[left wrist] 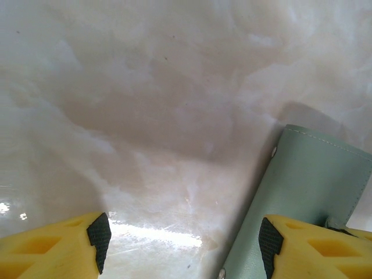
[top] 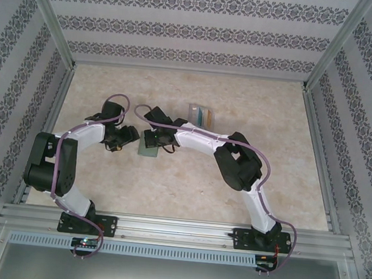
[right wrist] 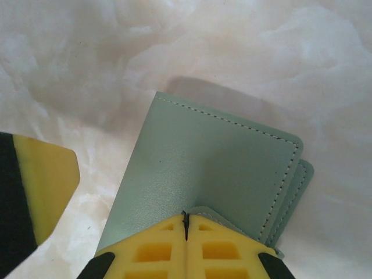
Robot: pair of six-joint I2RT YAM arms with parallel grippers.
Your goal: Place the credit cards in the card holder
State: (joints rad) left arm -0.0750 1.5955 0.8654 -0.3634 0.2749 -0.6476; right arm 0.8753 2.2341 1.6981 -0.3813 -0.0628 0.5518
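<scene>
The grey-green card holder (top: 147,151) lies flat on the marble table between the two grippers. My right gripper (right wrist: 186,224) is shut, its yellow fingertips pinched together on the little tab clasp of the card holder (right wrist: 203,168). My left gripper (left wrist: 185,244) is open just left of it. The card holder's edge (left wrist: 314,186) lies by the right fingertip (left wrist: 270,244), and bare table shows between the pads. The credit cards (top: 202,114) show as teal and yellow strips in a clear box further back.
The clear plastic box (top: 194,107) stands behind the right arm, towards the back of the table. A finger of the left gripper (right wrist: 40,192) shows at the left edge of the right wrist view. Aluminium frame rails (top: 318,147) border the table.
</scene>
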